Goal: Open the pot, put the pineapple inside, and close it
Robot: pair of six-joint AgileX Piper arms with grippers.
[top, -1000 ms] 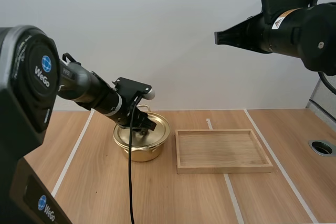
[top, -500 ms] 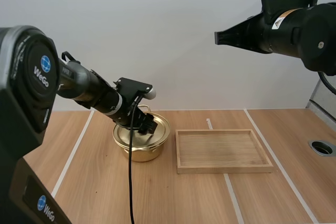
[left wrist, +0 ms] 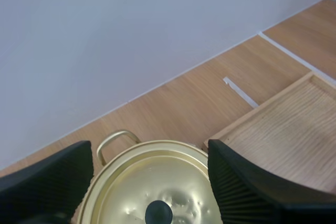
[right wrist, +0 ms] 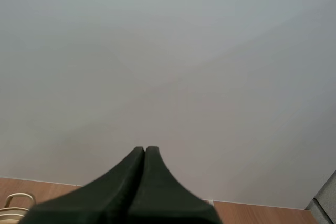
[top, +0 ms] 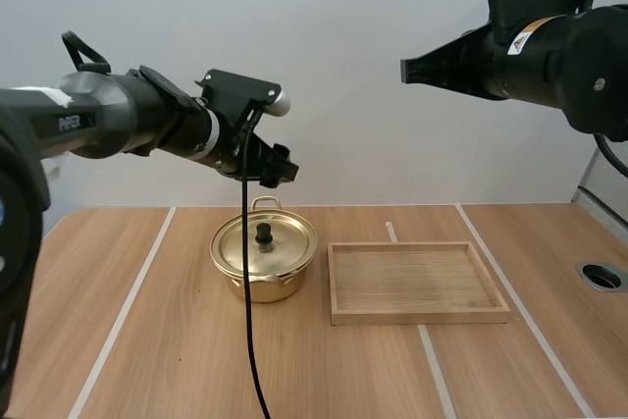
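High view: one wooden bench (top: 177, 340) runs back to a plain wall, crossed by three pale tape lines, with one round hole (top: 601, 276) near its right edge. Bare board lies open in front of everything, to the left of the pot, and to the right of the tray.

One wooden tray (top: 419, 317) sits right of centre with its long side across the bench and nothing in it. One gold pot (top: 263, 284) stands just beside the tray's left rim, a narrow gap between them, one loop handle toward the wall. Its one lid (top: 285, 244) sits flat on the pot.

There are two tools. The left tool (top: 277, 169) hangs in the air above the pot, apart from the lid. In the left wrist view its fingers (left wrist: 247, 187) are spread wide with nothing between them, the lid below. The right tool (top: 407, 71) is high up, well above the tray. In the right wrist view its fingers are pressed together into one wedge, gripping nothing.

One small black knob (top: 264, 234) stands at the lid's centre, untouched.
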